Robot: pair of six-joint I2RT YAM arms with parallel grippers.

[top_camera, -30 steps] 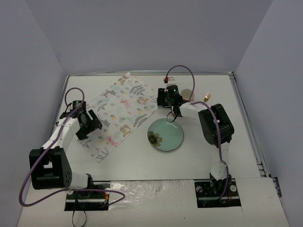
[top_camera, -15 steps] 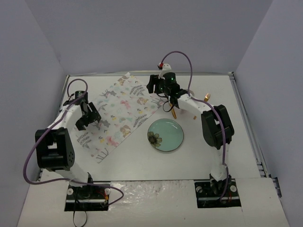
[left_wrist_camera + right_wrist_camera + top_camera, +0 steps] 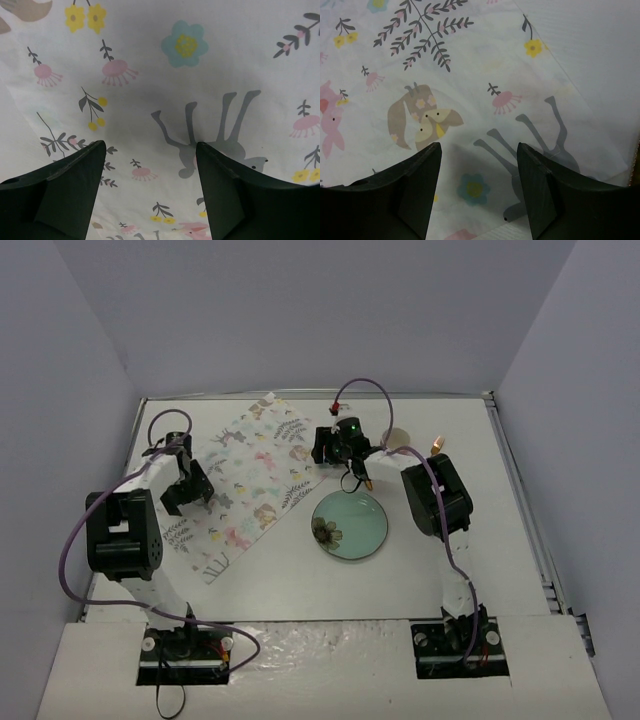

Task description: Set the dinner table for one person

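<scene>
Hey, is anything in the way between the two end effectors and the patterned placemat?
Nothing visible. The wrist views show the left end effector and right end effector open over the placemat, with only bare cloth below them. The plate lies off to its side.

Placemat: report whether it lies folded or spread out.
Spread out. The placemat lies as one flat sheet, askew on the dinner table; wrist views show smooth cloth, no fold.
</scene>
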